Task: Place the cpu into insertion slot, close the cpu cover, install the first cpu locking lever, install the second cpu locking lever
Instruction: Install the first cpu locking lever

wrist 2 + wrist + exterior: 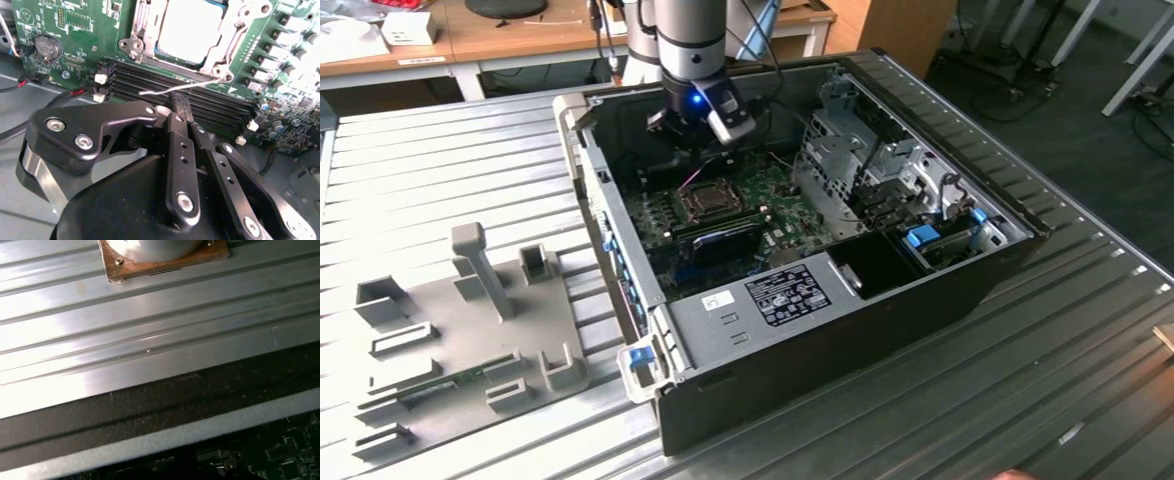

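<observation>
**Closed pincer tip at a free cpu locking lever, cpu already under its cover**

In the second wrist view the black pincer (180, 106) is nearest, its two linked fingers (181, 150) drawn together to a single tip with no gap showing. The tip meets a thin silver wire, a cpu locking lever (165, 90), about midway along it. Whether the tip presses the wire or sits just beside it cannot be told.

The lever's long axis runs crosswise to the fingers, along the black memory slots (150, 80). One end is hinged at the socket's corner. The other, bent end reaches out toward a round coin battery (46, 47). It lies out over the memory slots, not tucked against the socket, so it looks unlatched.

Straight beyond the lever from the tip lies the silvery cpu (190, 27), seated flat. The metal frame of the cpu cover (142, 30) is down around it, on the green motherboard (85, 20).

In the exterior view the pincer (698, 140) hangs inside an open computer case (947, 290) lying on its side. It is just behind the insertion slot (680, 202). The case rests on a ribbed metal bench (440, 160), with a grey fixture plate (467, 330) well apart at the exterior view's left.
</observation>
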Controlling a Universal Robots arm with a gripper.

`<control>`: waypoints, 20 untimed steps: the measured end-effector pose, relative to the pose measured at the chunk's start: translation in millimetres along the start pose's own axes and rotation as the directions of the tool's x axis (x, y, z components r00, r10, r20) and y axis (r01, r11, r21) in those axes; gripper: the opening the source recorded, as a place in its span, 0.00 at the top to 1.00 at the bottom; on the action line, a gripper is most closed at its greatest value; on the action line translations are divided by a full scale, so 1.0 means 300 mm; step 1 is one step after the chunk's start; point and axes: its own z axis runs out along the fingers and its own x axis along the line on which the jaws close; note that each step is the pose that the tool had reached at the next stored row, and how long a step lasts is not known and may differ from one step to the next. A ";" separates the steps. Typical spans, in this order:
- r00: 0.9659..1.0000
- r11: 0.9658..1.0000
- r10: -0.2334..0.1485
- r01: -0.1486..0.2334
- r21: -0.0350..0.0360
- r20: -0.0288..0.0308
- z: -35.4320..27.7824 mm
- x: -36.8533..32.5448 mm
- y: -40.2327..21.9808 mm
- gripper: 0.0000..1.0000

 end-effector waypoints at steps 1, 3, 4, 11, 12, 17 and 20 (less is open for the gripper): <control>1.000 1.000 0.001 -0.001 0.000 0.000 0.000 -0.001 -0.002 0.89; 1.000 1.000 0.002 -0.002 0.000 0.000 -0.001 -0.002 -0.004 0.89; 1.000 1.000 0.002 -0.002 0.000 0.000 -0.001 -0.002 -0.005 0.89; 1.000 1.000 0.002 -0.002 0.000 0.000 0.007 -0.004 -0.008 0.89; 1.000 1.000 0.002 -0.002 0.000 0.000 0.008 -0.005 -0.008 0.89; 1.000 1.000 0.002 -0.002 0.000 0.000 0.011 -0.013 -0.007 0.89; 1.000 1.000 0.002 -0.002 0.000 0.000 0.013 -0.015 -0.006 0.89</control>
